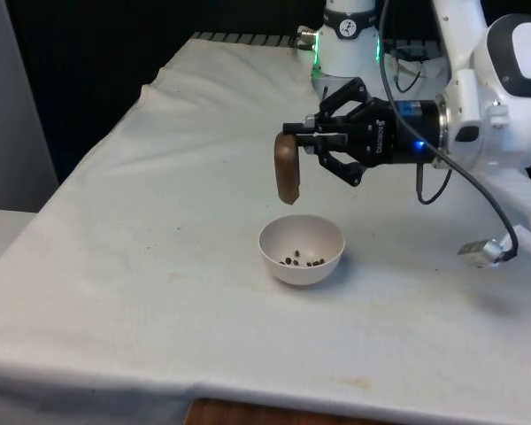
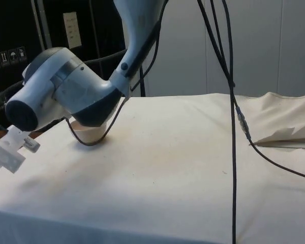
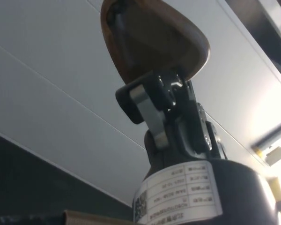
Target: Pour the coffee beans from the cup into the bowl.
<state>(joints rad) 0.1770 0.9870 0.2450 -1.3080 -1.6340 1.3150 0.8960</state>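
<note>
Several beans already lie in the bowl. Just above the bowl, the hand is clamped on the tipped brown cup. Pouring looks mostly done; whether any remain inside, I cannot tell.

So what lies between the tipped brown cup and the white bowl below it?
Only open air in the front view: brown cup in the black gripper hangs above the white bowl.
</note>
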